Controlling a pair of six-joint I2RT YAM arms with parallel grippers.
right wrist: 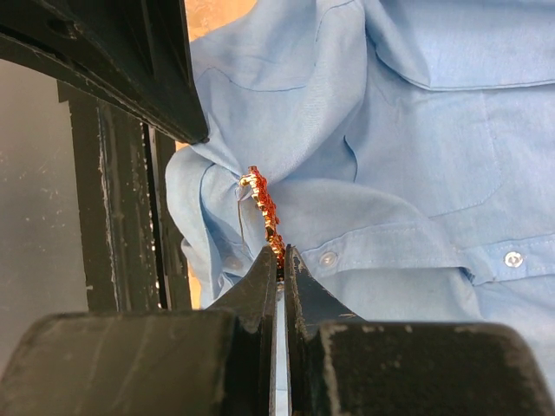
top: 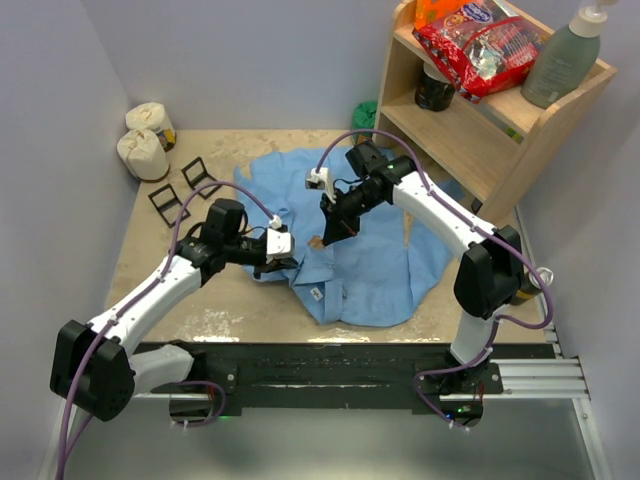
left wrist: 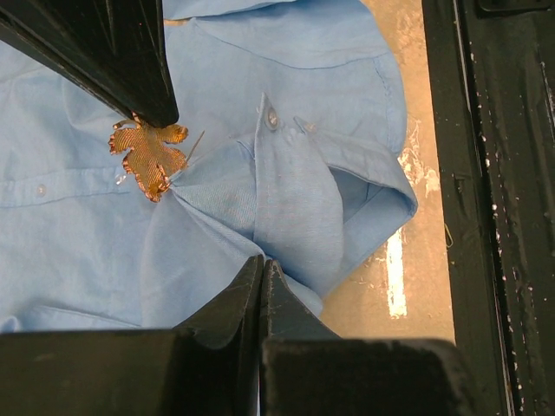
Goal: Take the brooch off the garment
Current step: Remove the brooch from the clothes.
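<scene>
Where the two arms reach in from the near edge, the sandy table carries the garment, a light-blue button-up shirt spread crumpled across its middle and right, with a wooden shelf unit standing at the far right corner beside it. At the shirt's left edge, the left gripper has its jaws pressed together on a raised fold of the blue cloth, just below a flap bearing a small white button. Over the middle of the shirt, the right gripper points down at a slant with its jaws clamped on the lower tip of the brooch. That brooch is a gold, leaf-shaped piece of fine mesh (the left wrist view shows it face on, the right wrist view edge on). It sits on the shirt front, between the two grippers and nearer the right one. The cloth is gathered into a tight pucker where the brooch meets it, and creases run from that pucker toward the left gripper's fold. A thin pin shows beside the leaf.
</scene>
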